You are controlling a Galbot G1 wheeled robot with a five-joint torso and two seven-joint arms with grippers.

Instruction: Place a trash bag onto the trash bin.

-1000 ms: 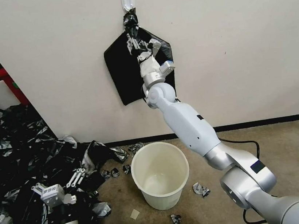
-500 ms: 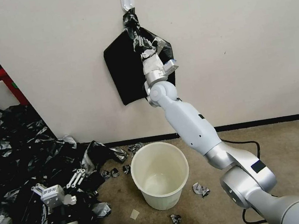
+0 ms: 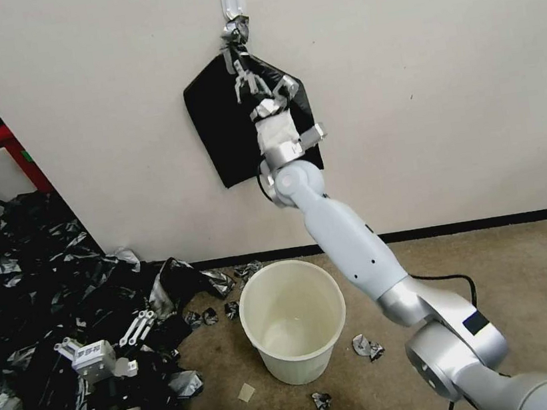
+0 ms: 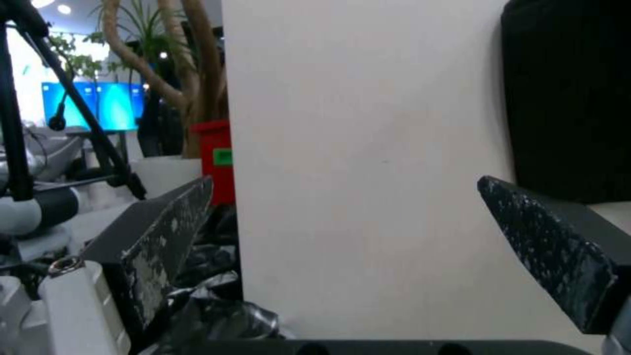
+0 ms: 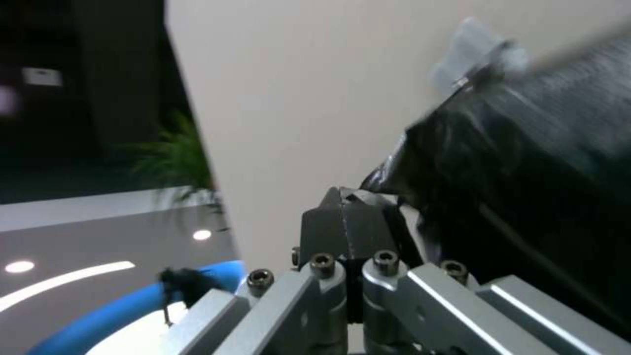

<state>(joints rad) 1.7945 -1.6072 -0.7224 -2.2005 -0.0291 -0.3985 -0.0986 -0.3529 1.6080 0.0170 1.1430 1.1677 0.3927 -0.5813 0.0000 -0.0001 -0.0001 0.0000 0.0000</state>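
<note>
Plastic film, thin and black with silvery creases, forms the bag (image 3: 223, 127) you see hanging flat against the cream wall from a small white hook (image 3: 233, 2); its top is twisted into a crinkled knot just under that hook. Your right gripper (image 3: 245, 81) reaches up to the gathered neck, its metal fingers closed together with the film pinched at their tips; in the right wrist view the dark pads (image 5: 348, 229) meet with the glossy plastic (image 5: 526, 162) bunched just beside and beyond them. Below, well apart from those jaws, the trash bin (image 3: 293, 320) stands upright on the brown carpet: round, smooth, cream-white, slightly tapered. Your left gripper (image 3: 138, 327) rests low over a heap of crumpled black bags (image 3: 35, 283), its speckled pads (image 4: 167, 236) spread apart.
</note>
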